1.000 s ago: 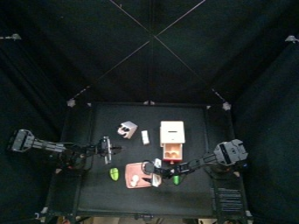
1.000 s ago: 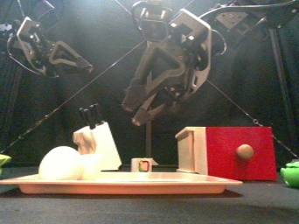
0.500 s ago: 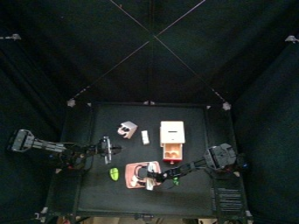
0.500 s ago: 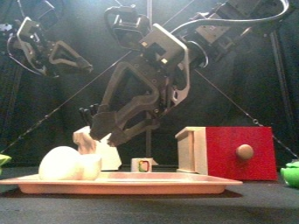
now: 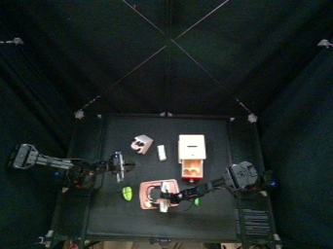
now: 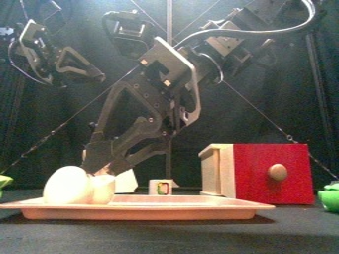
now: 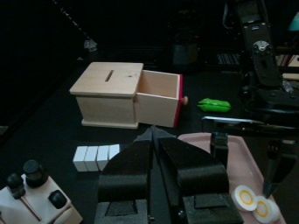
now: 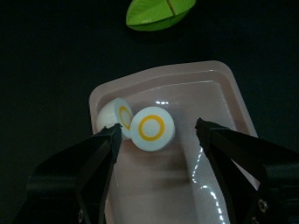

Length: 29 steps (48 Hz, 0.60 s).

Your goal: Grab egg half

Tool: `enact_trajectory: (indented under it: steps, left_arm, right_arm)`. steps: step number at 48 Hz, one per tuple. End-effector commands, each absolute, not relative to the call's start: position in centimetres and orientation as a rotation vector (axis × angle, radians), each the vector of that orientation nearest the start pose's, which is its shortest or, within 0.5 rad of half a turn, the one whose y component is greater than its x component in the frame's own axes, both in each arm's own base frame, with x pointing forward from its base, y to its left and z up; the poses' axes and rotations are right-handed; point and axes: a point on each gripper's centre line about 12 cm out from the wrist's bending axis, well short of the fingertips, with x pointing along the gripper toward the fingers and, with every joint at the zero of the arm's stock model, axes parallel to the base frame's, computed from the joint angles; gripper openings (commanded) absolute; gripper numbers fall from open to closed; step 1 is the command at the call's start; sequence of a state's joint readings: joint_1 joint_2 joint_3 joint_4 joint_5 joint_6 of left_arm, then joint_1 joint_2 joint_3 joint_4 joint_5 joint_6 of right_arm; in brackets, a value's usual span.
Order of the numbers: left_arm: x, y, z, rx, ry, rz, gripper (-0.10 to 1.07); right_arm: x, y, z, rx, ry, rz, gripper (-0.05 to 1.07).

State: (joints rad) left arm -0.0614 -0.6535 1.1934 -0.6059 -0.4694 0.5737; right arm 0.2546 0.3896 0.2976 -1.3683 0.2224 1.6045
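Observation:
Two white egg halves with yellow rings lie side by side at one end of the pink tray (image 8: 222, 105). My right gripper (image 8: 153, 129) hangs open just above them. One egg half (image 8: 152, 128) sits between its fingertips, the other egg half (image 8: 117, 116) beside the left one. In the front view the right gripper (image 6: 103, 171) reaches down to the egg half (image 6: 66, 185) at the tray's (image 6: 159, 206) left end. Whether a finger touches it cannot be told. My left gripper (image 7: 156, 136) rests shut, off to the tray's left (image 5: 127, 167).
A wooden box (image 7: 111, 92) with a red drawer (image 6: 272, 171) stands behind the tray. Bright green pieces (image 8: 160, 12) (image 6: 330, 195) lie on either side of the tray. A slim white bar (image 5: 160, 153) and a white block (image 5: 138, 145) sit farther back.
The right arm has swung down and to the left in the front view, bringing its open jaws over the egg halves. The left arm has not moved.

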Motion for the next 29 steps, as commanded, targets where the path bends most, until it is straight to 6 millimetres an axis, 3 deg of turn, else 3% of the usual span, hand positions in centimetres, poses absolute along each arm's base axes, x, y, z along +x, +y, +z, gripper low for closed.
enact_trajectory:
  steps: [1,29]
  left_arm:
    - [23.9,1.7,23.6,0.044,0.131,0.201,0.48]
    - [23.9,1.6,23.5,0.046,0.132,0.199,0.48]
  right_arm:
    - [48.6,9.8,13.0,0.077,0.671,-0.05,0.98]
    - [48.9,9.8,11.8,0.085,0.693,-0.059,0.98]
